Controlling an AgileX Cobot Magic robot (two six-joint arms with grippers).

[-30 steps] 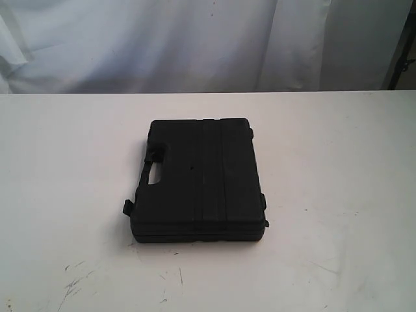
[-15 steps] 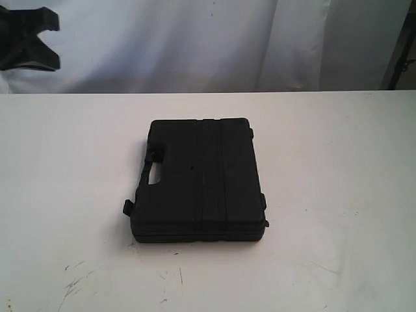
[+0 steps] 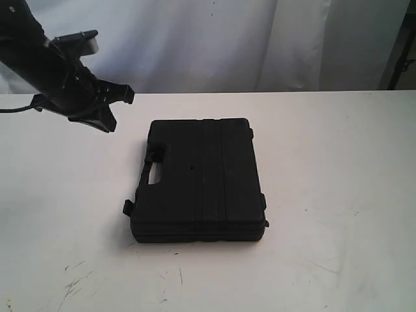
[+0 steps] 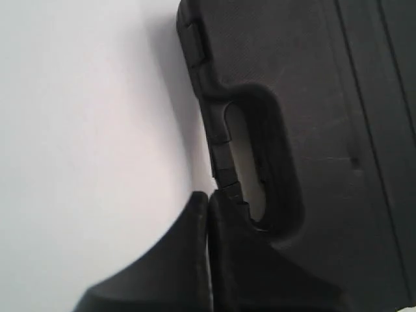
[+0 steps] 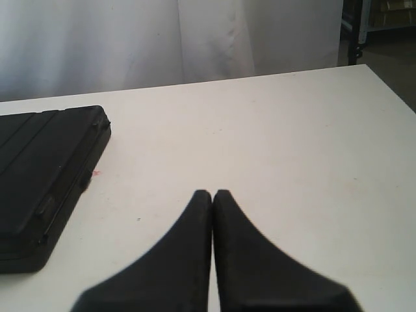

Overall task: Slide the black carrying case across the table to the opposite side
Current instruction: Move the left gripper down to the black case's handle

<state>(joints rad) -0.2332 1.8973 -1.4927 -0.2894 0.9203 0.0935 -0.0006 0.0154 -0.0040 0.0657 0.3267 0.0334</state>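
White desk (image 3: pixel 338 149), plain flat top, filling most of the exterior view. Dark scratch marks (image 3: pixel 75 283) are scattered over its near-left part. A small red speck (image 5: pixel 96 173) sits on it just beside the case's edge, seen in the right wrist view.

Black rectangular plastic carrying case (image 3: pixel 205 182) lies flat around the middle of the desk, lid up and closed, with ribs running far to near. Its handle cut-out (image 3: pixel 156 172) is on the left side. Small latches (image 3: pixel 127 207) jut from the near-left and right edges.

Room: pale white cloth curtain (image 3: pixel 214 39) hangs in folds behind the far edge. A dark frame (image 3: pixel 400 45) stands at far right past the curtain.

Black left arm (image 3: pixel 58 71) reaches in over the far-left of the desk, raised, left of the case's far-left corner and apart from it. Left gripper (image 4: pixel 207 198) has its fingers pressed together, holding nothing. In the left wrist view its tips line up with the handle side of the case.

Right gripper (image 5: pixel 212 194) likewise has its fingers closed tip to tip and empty, over bare desk to the right of the case. It does not show in the exterior view.
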